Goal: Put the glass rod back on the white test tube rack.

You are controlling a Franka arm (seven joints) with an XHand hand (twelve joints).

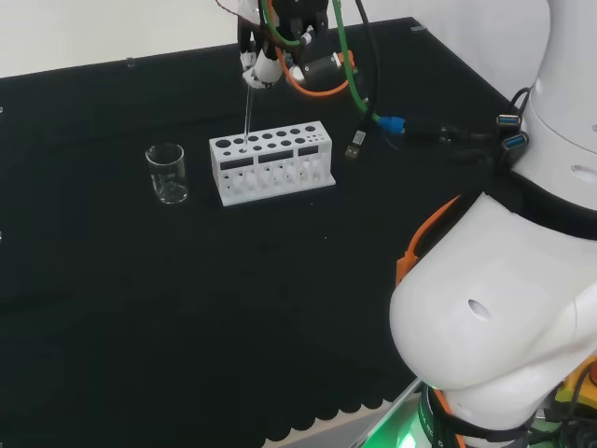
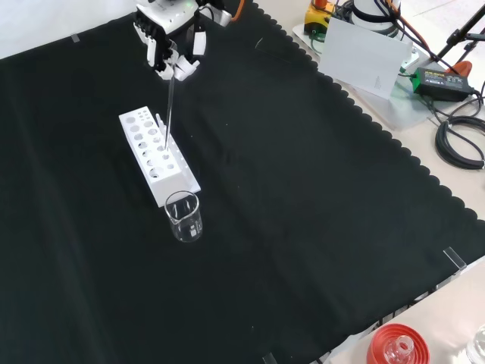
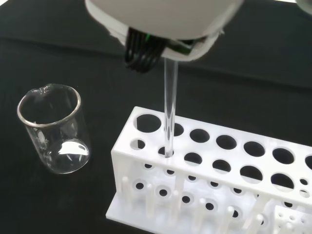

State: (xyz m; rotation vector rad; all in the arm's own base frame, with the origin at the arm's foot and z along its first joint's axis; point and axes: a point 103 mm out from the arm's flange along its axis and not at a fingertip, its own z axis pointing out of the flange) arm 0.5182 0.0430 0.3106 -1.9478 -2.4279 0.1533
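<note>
Wrist view places the glass rod (image 3: 169,112) upright, its lower tip just entering a hole near the end of the white test tube rack (image 3: 219,170) that lies next to the beaker (image 3: 52,129). The rod is pinched at its upper end by the curled fingers of the robot hand (image 1: 259,58), seen in the head view above the rack's left end; in the front view the robot hand (image 2: 173,47) is seen beyond the rack (image 2: 155,155), with the rod (image 2: 169,106) hanging down from it.

The step in hand is judged to be the lowering of the rod into the rack. It would best be done with the rod kept vertical, so that the tip, once through the top hole, is also guided toward the matching hole in the plate beneath and is not jammed against an edge. A slow, straight descent is called for, and the pinch should be opened only when the rod is carried by the rack, since glass let go early could tip or drop hard. A sideways drift could drag the light rack across the black cloth of the bench (image 2: 318,212).

Counted: one rod, one rack, and one clear beaker (image 2: 183,216) that looks empty, standing just beside the rack's end.
</note>
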